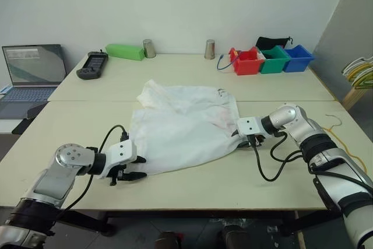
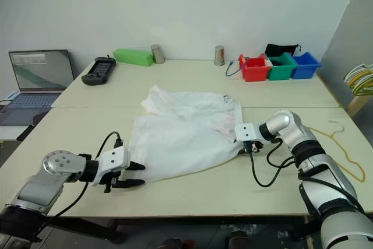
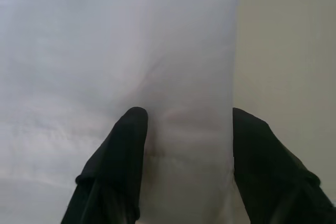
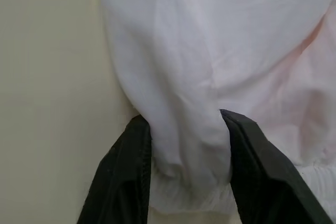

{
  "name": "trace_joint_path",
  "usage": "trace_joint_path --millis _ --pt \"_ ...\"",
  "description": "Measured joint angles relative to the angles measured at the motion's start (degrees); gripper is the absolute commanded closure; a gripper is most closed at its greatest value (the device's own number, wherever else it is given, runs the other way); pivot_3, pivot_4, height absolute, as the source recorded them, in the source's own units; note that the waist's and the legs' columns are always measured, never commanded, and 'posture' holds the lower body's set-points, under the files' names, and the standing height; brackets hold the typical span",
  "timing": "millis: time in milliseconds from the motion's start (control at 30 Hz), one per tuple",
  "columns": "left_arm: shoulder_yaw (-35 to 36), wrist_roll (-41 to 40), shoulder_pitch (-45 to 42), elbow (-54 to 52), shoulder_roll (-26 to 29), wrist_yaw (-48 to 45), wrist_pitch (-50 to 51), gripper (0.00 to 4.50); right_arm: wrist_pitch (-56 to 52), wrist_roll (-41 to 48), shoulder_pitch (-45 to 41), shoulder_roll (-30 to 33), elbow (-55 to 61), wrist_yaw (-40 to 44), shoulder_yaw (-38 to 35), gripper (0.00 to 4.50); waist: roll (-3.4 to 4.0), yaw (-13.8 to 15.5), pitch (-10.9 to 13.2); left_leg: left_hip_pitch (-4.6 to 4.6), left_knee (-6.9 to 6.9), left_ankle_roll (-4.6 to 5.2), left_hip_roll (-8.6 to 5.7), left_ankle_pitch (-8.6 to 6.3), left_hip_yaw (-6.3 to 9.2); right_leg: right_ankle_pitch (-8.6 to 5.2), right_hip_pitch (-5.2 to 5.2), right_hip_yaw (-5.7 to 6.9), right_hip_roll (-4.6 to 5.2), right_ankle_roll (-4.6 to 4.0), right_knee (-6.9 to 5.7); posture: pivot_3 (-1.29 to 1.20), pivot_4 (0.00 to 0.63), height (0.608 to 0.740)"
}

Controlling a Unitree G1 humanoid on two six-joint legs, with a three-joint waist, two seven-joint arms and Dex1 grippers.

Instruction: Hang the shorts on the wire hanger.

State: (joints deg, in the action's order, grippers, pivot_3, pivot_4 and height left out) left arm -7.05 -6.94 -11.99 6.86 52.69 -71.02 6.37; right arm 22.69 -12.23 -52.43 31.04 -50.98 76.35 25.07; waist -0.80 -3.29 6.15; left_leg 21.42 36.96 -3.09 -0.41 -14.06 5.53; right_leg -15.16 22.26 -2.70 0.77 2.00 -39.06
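Shorts (image 1: 185,126) lie flat and wrinkled mid-desk (image 1: 280,179), spread across the seam between the two desk halves. Wire hanger (image 2: 342,144) lies on the desk at the robot's far right, well apart from the shorts, beyond the right arm.

Left end effector (image 1: 129,169): at the near-left corner of the shorts, fingers partly apart. Wrist view shows fabric running between the two fingers (image 3: 126,145), but I can't tell if it's actually pinched; one finger sits right at the fabric edge, over bare desk.

Right end effector (image 2: 249,147): at the right edge of the shorts, fingers still partly apart around a bunched fold, closing. Wrist view shows the cloth gathered between both fingers (image 4: 247,150), with what looks like the gathered waistband just below.

Judgement: grasp step, both sides, before any lift. Nothing hung yet.

Risks:
- Left grip is marginal. With one finger at the hem, a lift may pull the corner straight out, leaving the shorts dangling from the right side only.
- Right side has a thick wad, so it may hold just the top layer; the lower layer could sag and block threading onto the hanger.
- Thin fabric drags on the desk; uneven lift will twist it.
- Hanger is flat thin wire, hard to pick, and both end effectors are busy on the cloth.
- Right arm's cable (image 2: 260,173) loops on the desk near the cloth; could snag.
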Motion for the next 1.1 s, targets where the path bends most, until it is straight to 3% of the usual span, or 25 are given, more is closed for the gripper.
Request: trace_joint_path --millis 133,233,533,633,733,800,867,933,967,1033,1100 --pt "-0.01 0.14 -0.16 0.46 -0.20 -0.64 -0.60 3.76 -2.41 0.61 0.83 0.61 2.46 2.57 -0.35 4.26 0.02 0.01 -0.03 0.00 0.00 0.00 0.00 0.00 0.01 0.00 0.00 0.00 0.00 0.00 0.00 0.02 0.014 0.740" --pt "0.05 -1.19 0.97 -1.69 0.59 -2.86 0.90 4.47 -7.10 3.00 5.27 4.04 11.42 7.35 -0.81 4.50 0.02 0.20 -0.13 0.04 0.00 0.00 -0.02 -0.01 0.07 -0.01 -0.02 0.02 0.02 0.01 0.01 0.02 0.014 0.740" --pt "3.07 -13.29 12.13 -19.70 13.16 -14.17 13.41 4.49 -26.75 13.65 16.97 15.73 41.64 11.87 -0.50 4.50 0.07 0.04 -0.18 -0.19 -0.02 0.02 0.11 -0.01 0.01 -0.31 -0.16 0.04 -0.08 0.08 0.00 0.01 0.004 0.740" --pt "2.45 -13.99 6.16 -16.55 13.05 -15.22 15.82 4.49 -31.06 14.66 15.43 15.20 41.76 12.07 -0.51 4.50 0.08 0.05 -0.24 -0.66 -0.05 0.03 0.13 -0.02 0.03 -0.45 -0.63 0.12 -0.14 -0.07 0.04 0.00 0.000 0.740" --pt "-1.09 -5.71 -16.37 5.49 3.22 -7.19 8.84 4.49 -31.33 12.87 3.81 8.20 26.88 9.28 -0.50 4.50 0.22 0.06 -0.34 -0.79 0.06 0.07 0.11 0.03 0.11 -0.22 -0.80 0.14 -0.31 -0.02 0.03 -0.01 0.000 0.740" --pt "-2.34 2.20 -32.40 24.62 -2.22 5.55 1.89 4.49 -27.94 10.49 -7.35 2.26 14.63 3.11 -0.96 4.50 -0.08 -0.27 -0.48 -0.53 0.05 0.04 0.21 0.11 0.21 0.12 -0.48 0.15 -0.42 -0.25 0.04 -0.01 0.000 0.740" --pt "-2.53 7.75 -43.76 38.24 -4.18 18.33 -3.47 4.49 -23.17 8.05 -15.59 -1.13 5.00 -5.44 -2.00 4.50 -0.51 -0.72 -0.77 -0.38 -0.10 -0.13 0.20 0.07 0.25 0.13 -0.15 0.10 -0.30 -0.29 0.02 -0.01 0.000 0.740" --pt "-2.62 11.85 -54.45 50.22 -5.57 33.18 -9.56 4.49 -18.97 5.44 -24.48 -6.67 -7.31 -25.58 -4.24 4.50 -0.58 -1.72 -0.91 0.37 -0.09 -0.79 0.20 0.05 0.39 -0.04 0.80 -0.01 0.08 -0.29 -0.17 0.00 0.000 0.740" --pt "-2.43 13.62 -60.09 53.72 -5.81 41.52 -11.84 4.49 -16.82 3.74 -29.34 -9.52 -10.79 -36.68 -4.86 4.50 -0.69 -2.30 -1.00 1.37 -0.01 -1.33 0.11 0.32 0.40 -0.02 1.94 -0.16 0.25 -0.29 -0.42 0.02 0.000 0.740" --pt "-1.13 14.52 -65.57 57.06 -5.41 50.10 -16.10 4.49 -11.28 1.03 -34.09 -11.19 -14.49 -50.95 -5.35 4.50 -0.76 -2.62 -1.09 2.14 -0.06 -1.46 0.04 0.39 0.09 -0.06 3.07 -0.01 0.65 -0.23 -0.94 0.02 0.000 0.740" --pt "-0.10 15.06 -67.03 58.12 -4.43 53.50 -19.98 4.49 -6.43 -0.58 -36.31 -11.81 -15.56 -58.19 -5.91 4.50 -0.70 -2.82 -1.35 2.42 -0.19 -1.43 -0.01 0.37 -0.15 -0.07 3.33 0.06 0.79 -0.21 -0.81 0.02 0.000 0.740"
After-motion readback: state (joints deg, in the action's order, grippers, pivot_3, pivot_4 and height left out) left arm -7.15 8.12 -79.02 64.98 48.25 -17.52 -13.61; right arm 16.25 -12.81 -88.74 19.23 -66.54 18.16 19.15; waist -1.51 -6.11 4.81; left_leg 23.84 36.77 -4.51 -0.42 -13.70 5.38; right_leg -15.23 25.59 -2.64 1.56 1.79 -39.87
